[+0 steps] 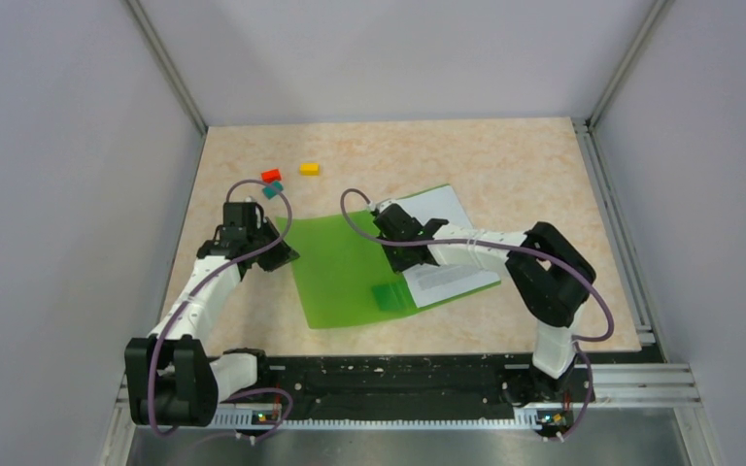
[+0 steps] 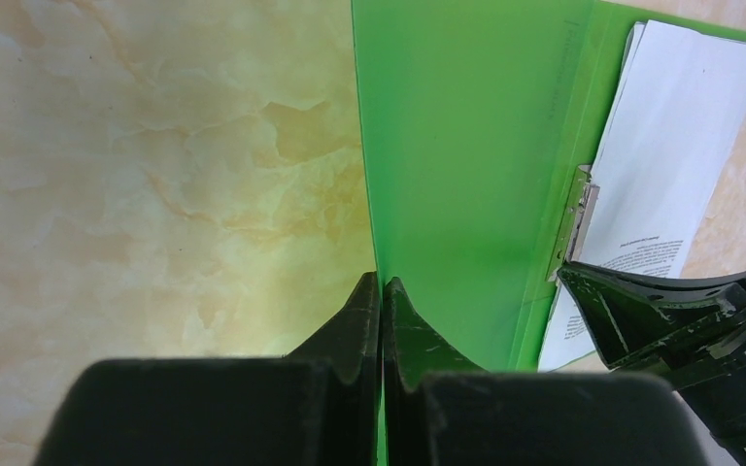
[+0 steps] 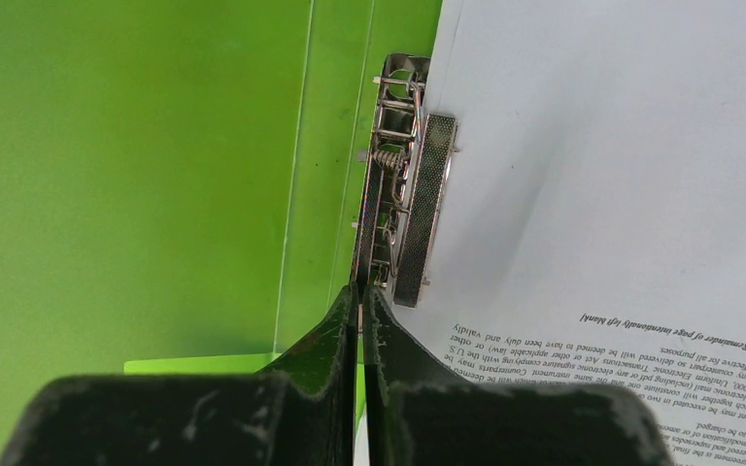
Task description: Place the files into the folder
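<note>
Left fingers (image 2: 355,325) pinched closed, right fingers (image 3: 335,335) closed

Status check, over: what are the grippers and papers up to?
Left gripper shut on folder cover edge. Right gripper shut, tips at metal clip. Files lying on folder's right half. Nothing blocking.

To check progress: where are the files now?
Top view, right of centre: the files lie on the right half of the open folder, beside its metal clip, near the right gripper.

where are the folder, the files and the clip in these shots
folder (image 1: 340,262): top view, middle of the open green cover
files (image 2: 680,146): left wrist view, blank upper part of the top sheet
clip (image 3: 425,209): right wrist view, on its textured metal bar
</note>
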Tool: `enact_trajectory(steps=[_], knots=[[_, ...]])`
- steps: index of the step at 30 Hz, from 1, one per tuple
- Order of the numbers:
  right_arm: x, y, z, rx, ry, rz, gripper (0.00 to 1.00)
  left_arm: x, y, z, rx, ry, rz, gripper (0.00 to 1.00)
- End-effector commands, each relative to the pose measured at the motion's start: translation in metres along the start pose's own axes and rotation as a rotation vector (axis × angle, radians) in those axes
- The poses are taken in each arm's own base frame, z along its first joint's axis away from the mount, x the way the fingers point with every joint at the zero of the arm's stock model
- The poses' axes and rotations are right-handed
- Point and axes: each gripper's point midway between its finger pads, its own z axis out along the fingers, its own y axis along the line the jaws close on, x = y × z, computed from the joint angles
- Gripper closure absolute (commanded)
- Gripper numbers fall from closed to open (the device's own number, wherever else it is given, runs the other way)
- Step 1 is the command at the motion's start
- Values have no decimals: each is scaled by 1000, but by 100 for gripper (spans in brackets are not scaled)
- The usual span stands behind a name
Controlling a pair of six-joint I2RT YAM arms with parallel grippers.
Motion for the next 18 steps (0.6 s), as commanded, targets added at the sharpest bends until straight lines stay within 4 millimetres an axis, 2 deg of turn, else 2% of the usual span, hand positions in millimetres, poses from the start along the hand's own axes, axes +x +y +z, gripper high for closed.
enact_trajectory(steps=[1,9,18], knots=[[66,-5,13,-49,222,17,100,-9,2,0,-14,-28,2,100],[75,-1,21,-71,246,31,100,-7,2,2,-3,-21,-1,100],[83,-18,27,34,273,18,100,-6,-1,4,15,-14,-6,100]])
